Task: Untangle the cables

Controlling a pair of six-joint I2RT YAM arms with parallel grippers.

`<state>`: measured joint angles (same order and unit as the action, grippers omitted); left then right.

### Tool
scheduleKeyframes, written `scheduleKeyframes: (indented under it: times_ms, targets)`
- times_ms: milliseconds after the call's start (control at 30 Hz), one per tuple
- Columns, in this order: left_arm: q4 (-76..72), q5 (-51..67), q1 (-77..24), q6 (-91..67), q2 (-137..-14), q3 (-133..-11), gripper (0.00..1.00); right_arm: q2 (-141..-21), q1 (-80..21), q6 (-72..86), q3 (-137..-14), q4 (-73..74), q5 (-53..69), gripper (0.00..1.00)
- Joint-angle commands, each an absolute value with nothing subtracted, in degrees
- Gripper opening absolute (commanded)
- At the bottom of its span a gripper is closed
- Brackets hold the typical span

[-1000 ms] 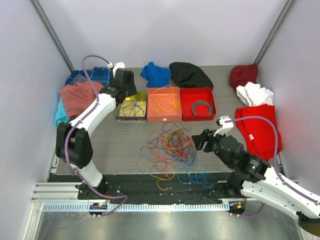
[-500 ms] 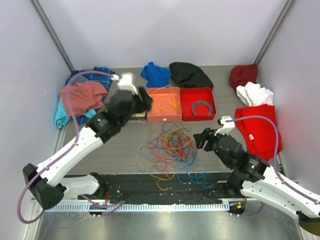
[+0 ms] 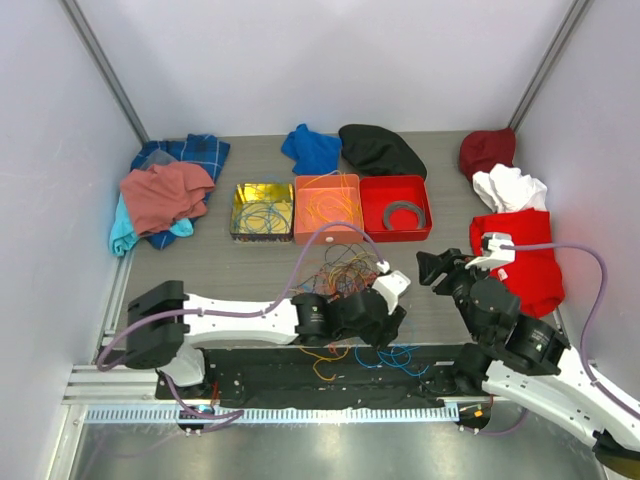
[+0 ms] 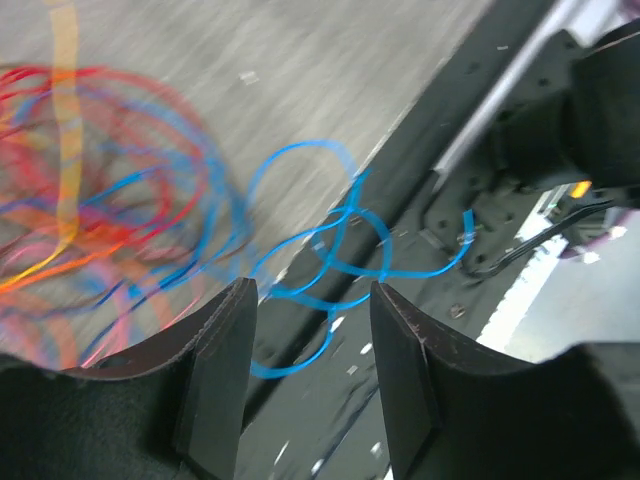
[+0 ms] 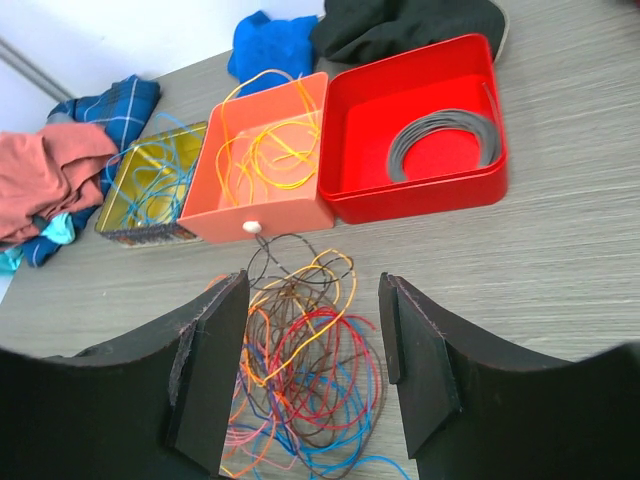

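Note:
The cables lie in a tangle of red, orange, yellow, blue and brown strands on the table's middle, in front of the boxes. My left arm lies low across its near side and hides part of it. The left gripper is open over the near right fringe. In the left wrist view its jaws stand apart above a loose blue cable at the table's front edge, gripping nothing. My right gripper is open to the right of the pile. In the right wrist view it frames the tangle from above.
Behind the pile stand three boxes: a gold tin with blue cables, an orange box with yellow and orange cables, and a red box with a grey coiled ring. Clothes lie around the back and both sides.
The left arm has swung from the gold tin at the back down to the pile's near right side, its jaws narrowing a little. The right gripper has drawn back slightly to the right.

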<state>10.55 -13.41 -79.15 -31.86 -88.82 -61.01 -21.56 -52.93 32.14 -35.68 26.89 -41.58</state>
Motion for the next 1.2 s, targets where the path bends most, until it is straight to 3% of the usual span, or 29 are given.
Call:
scheduleKeyframes:
  times_ms: [0,500,1167]
  targets:
    - [0.45,-8.45,-78.93,-29.97,-93.07,-63.81,0.52,-20.57,-53.17,33.66,-39.11,29.79,-45.61,0.62]
    - [-0.18,-6.24,-78.84,-24.96,-112.22,-78.66,0.57,-18.72,-53.26,34.45,-39.99,33.4,-45.61,0.62]
    - [0.26,-5.98,-78.66,-29.18,-115.48,-73.74,0.56,-18.98,-53.26,35.6,-39.11,34.1,-45.27,0.63]
